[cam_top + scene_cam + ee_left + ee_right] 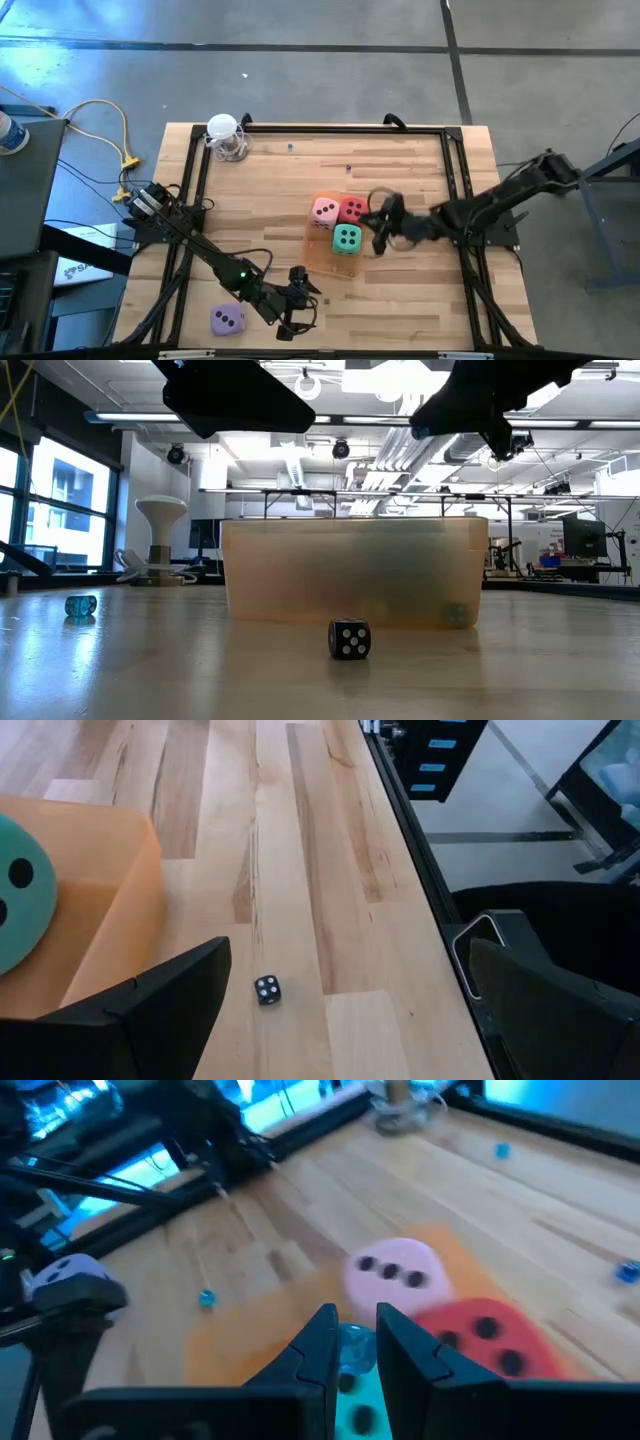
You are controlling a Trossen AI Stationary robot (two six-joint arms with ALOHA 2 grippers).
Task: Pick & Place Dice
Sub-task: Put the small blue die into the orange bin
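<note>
High view: right gripper [381,232], fingers near-closed, beside teal die [347,239]; cubes w/o long axis, pips up.

Pink [325,211], red [352,209], teal dice [346,239] prob. in tray; lilac [227,320] apart.

pink die [324,210], red die [352,209], teal die [346,238]

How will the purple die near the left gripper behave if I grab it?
The purple die looks soft with rounded corners, so it probably squashes slightly and grips well. It seems light for its size, so a nudge from the open left gripper could tumble it.
</note>
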